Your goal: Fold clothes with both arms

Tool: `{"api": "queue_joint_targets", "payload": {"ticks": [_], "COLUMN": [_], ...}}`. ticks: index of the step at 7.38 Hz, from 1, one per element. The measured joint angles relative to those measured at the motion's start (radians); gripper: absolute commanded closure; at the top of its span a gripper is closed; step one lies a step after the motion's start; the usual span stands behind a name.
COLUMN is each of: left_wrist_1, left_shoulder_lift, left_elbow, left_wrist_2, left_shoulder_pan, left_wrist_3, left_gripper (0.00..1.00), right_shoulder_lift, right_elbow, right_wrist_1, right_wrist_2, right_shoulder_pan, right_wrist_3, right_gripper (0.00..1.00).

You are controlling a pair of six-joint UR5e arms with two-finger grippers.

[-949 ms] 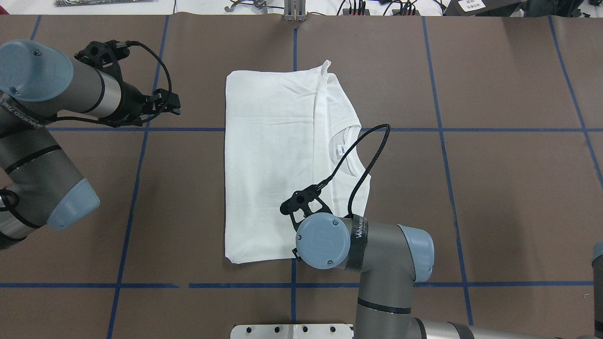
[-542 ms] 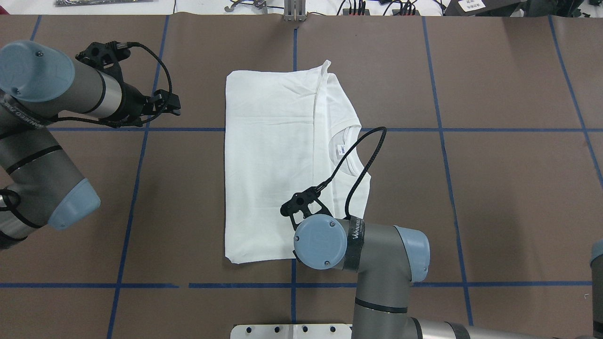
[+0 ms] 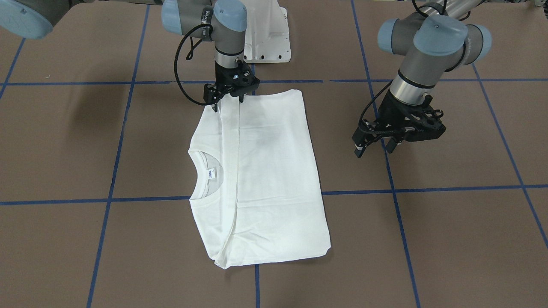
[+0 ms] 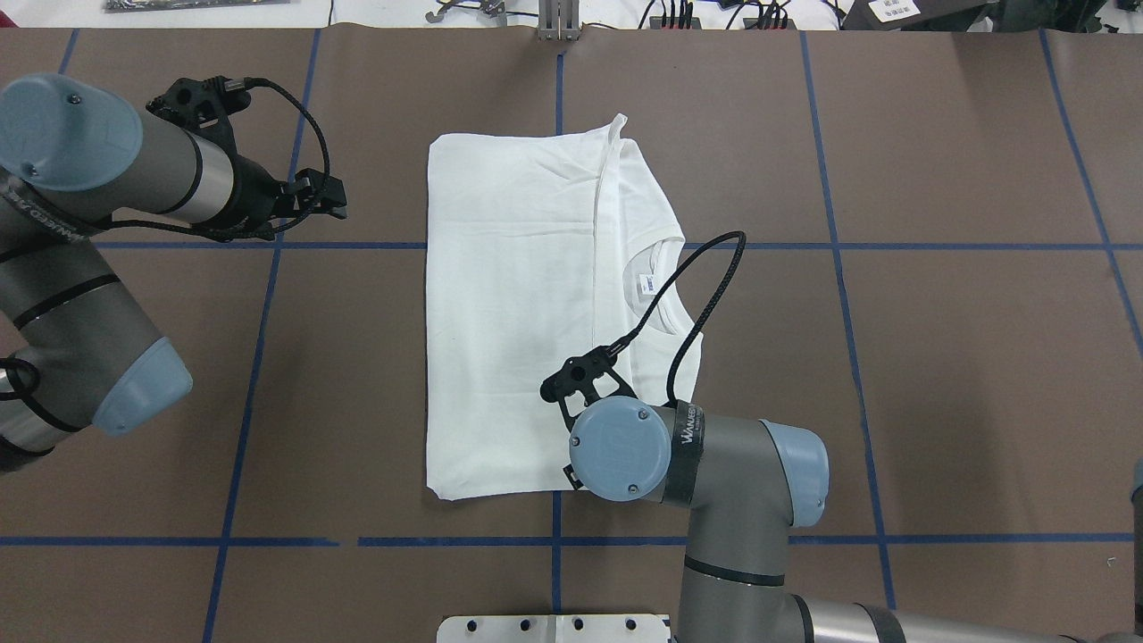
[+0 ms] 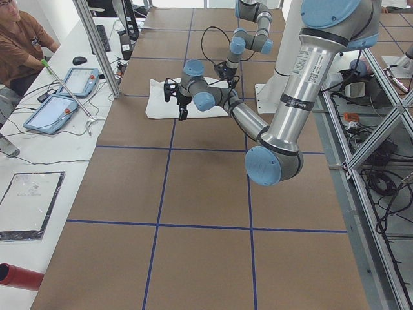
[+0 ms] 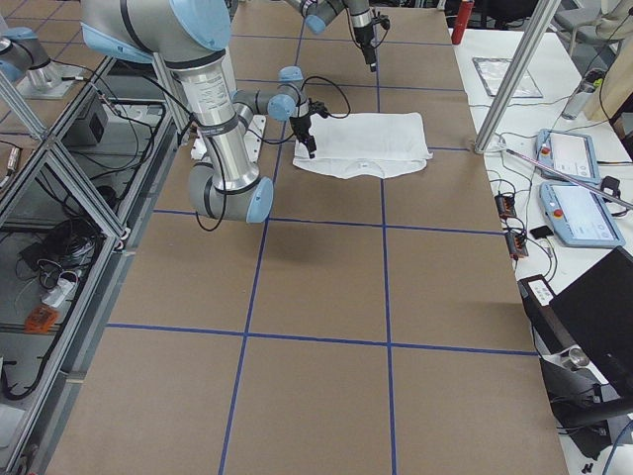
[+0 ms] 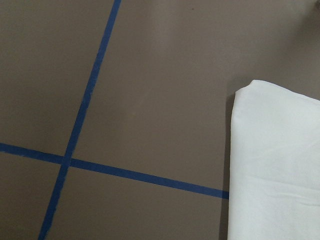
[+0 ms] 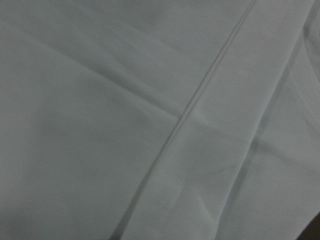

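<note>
The white shirt [image 4: 509, 313] lies folded into a flat rectangle at the table's middle, its ribbed collar and label [image 3: 210, 174] showing beside the folded-over edge. No printed text shows. My right gripper [image 3: 228, 104] is open, fingers down on either side of the folded hem at the shirt's corner nearest the robot. The overhead view hides it under its wrist. The right wrist view shows only white cloth [image 8: 125, 125] with a seam. My left gripper [image 3: 373, 149] is open and empty, hovering over bare table beside the shirt. The shirt's corner [image 7: 275, 165] shows in the left wrist view.
Brown table cover with blue tape grid lines [image 4: 554, 541]. The white pedestal base [image 3: 265, 38] stands at the robot's edge. An operator [image 5: 22, 39], tablets [image 5: 55, 113] and metal posts [image 5: 97, 45] stand along the far side bench.
My right wrist has shifted slightly to the right and away from the robot over the shirt's near corner, and its cable has moved with it. The left arm has barely moved. The shirt lies the same.
</note>
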Motion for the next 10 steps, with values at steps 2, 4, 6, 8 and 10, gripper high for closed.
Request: {"api": "queue_joint_targets", "payload": {"ticks": [2,4,6,8,10], "left_wrist_1": [0.0,0.001,0.002,0.004,0.034], "left_shoulder_lift": [-0.005,-0.01,-0.016,-0.02,-0.031], "left_elbow": [-0.002,-0.002,0.0,-0.001,-0.009], "left_wrist_2": [-0.002,-0.002,-0.002,-0.002,-0.016], "left_shoulder_pan": [0.001,0.003,0.003,0.003,0.005], "left_wrist_3": [0.0,0.0,0.0,0.001,0.001], "left_gripper": [0.0,0.0,0.0,0.0,0.0], "right_shoulder_lift": [-0.031,-0.085,-0.126,-0.143,-0.135], "right_elbow": [0.021,0.082,0.108,0.127,0.166], "right_wrist_1": [-0.002,-0.005,-0.005,-0.015,-0.036], "right_wrist_2": [0.002,0.014,0.027,0.047,0.112], "right_shoulder_pan": [0.017,0.039,0.054,0.084,0.131], "right_wrist_3": [-0.013,-0.043,-0.053,-0.057,-0.063], "right_gripper": [0.0,0.0,0.0,0.0,0.0]}}
